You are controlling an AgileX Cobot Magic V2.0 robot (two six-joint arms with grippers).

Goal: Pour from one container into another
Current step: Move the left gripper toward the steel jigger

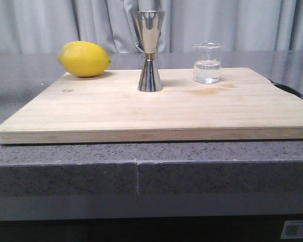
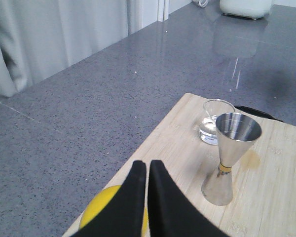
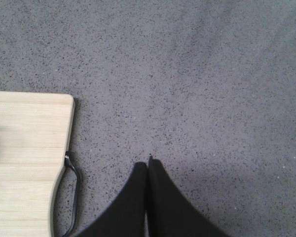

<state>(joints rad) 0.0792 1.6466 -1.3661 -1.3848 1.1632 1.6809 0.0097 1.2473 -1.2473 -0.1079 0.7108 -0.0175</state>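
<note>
From the front, a pale wooden cutting board (image 1: 156, 108) lies on the grey speckled counter (image 1: 65, 161), and the steel jigger (image 1: 149, 50) stands upright near the middle of the board's far edge. The glass beaker (image 1: 207, 63) stands upright to the right of the jigger, apart from it, with clear liquid filling roughly its lower half. A lemon (image 1: 84, 59) lies to the left of the jigger at the board's far left corner; whether it rests on the wood or just past the edge is hard to tell from here. Neither arm shows in this view. In the left wrist view, the left gripper (image 2: 147, 165) hangs above the lemon with its black fingers pressed together and nothing between them; the jigger stands beyond it, open cone up, the beaker just behind the jigger. In the right wrist view, the right gripper (image 3: 147, 165) is likewise clenched and empty over bare counter, beside the board's corner and dark wire handle (image 3: 69, 197)
</note>
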